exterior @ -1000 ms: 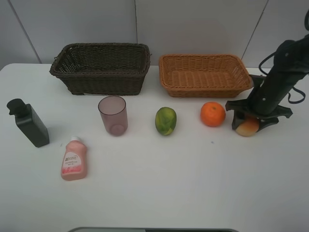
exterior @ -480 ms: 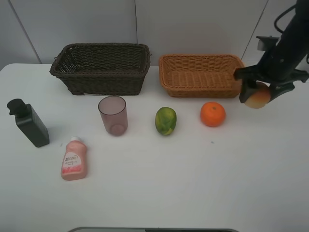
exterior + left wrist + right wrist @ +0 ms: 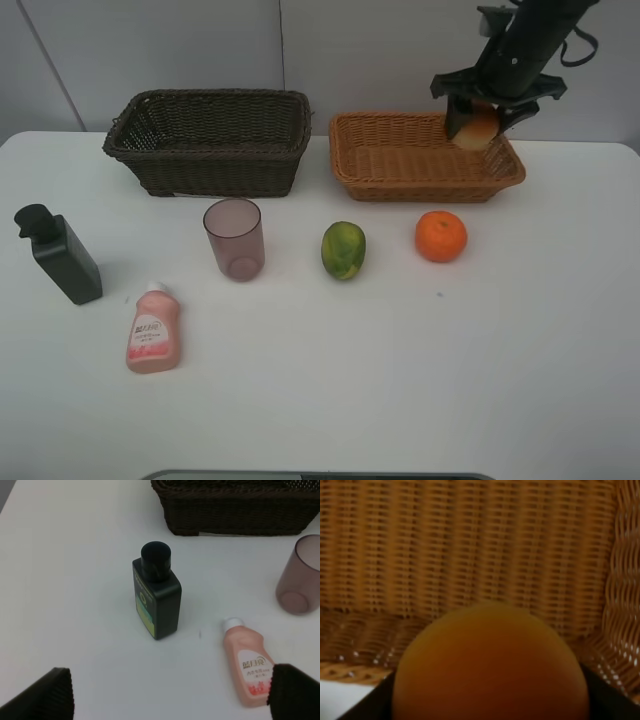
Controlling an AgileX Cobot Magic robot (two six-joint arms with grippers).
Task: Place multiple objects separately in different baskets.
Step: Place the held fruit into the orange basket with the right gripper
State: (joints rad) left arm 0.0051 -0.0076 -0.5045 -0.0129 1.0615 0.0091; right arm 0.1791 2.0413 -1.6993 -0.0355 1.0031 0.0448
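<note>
My right gripper (image 3: 478,118) is shut on the peach-like fruit (image 3: 477,130) and holds it above the right end of the orange-tan basket (image 3: 400,182). The right wrist view shows the fruit (image 3: 487,665) close up over the basket's weave (image 3: 470,545). The orange (image 3: 441,236) and the green-yellow mango (image 3: 343,250) lie in front of that basket. The mauve tumbler (image 3: 235,238), pink squeeze bottle (image 3: 152,330) and dark bottle (image 3: 58,254) stand or lie in front of the dark brown basket (image 3: 210,140). My left gripper (image 3: 170,692) is open above the table, near the dark bottle (image 3: 156,597) and pink bottle (image 3: 247,662).
The white table (image 3: 400,360) ends at a grey wall behind the baskets. The tumbler (image 3: 300,577) and the dark basket's wall (image 3: 235,510) also show in the left wrist view. Both baskets look empty inside.
My right gripper has lifted the peach-like fruit from the table at the right of the orange and carried it up and left, over the orange-tan basket. Nothing else has moved.
</note>
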